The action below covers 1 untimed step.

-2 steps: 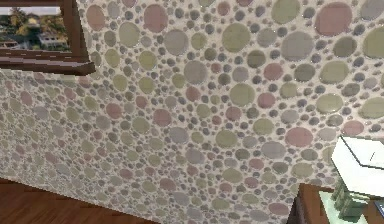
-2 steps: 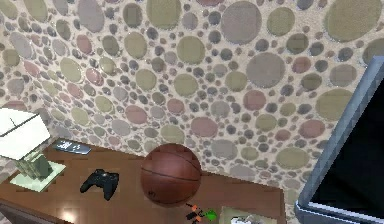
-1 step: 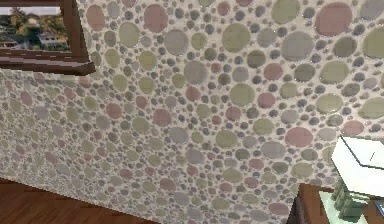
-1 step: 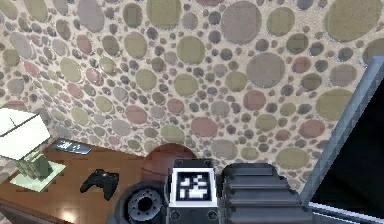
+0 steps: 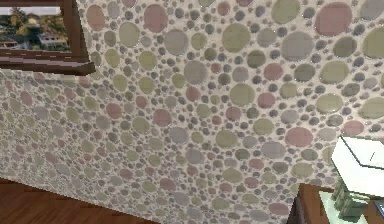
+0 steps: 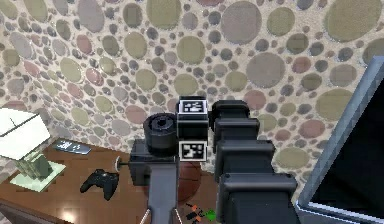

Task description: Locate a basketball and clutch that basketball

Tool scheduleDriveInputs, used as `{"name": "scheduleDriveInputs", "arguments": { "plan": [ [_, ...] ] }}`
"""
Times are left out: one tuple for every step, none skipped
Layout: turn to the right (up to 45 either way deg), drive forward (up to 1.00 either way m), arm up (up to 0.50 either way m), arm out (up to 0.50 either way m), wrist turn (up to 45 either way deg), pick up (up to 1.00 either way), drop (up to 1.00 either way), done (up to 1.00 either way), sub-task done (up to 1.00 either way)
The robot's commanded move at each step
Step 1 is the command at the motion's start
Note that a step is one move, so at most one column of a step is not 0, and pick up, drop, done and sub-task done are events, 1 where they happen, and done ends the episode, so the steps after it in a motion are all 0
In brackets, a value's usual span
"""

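Arm bar (image 6: 245,175) rises nearest, two white squares (image 6: 192,107) with black marks at its end. Gripper (image 6: 150,152) sits left of them before a wooden table (image 6: 50,195); whether it holds anything cannot be told. Black game controller (image 6: 99,182) and white lamp (image 6: 25,140) stand there; spotted wall (image 6: 250,50) behind.

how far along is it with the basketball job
Nothing looks done yet. In hand: the arm is out near a dark table bearing a lamp and game controller; I cannot tell whether the end effector holds anything. Left: finding the basketball, then grasping it.
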Motion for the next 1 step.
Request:
{"name": "scheduleDriveInputs", "arguments": {
  "plan": [
    [0.0,0.00,0.00,0.00,45.0,0.00,0.00,0.00,0.00]
  ]
}}
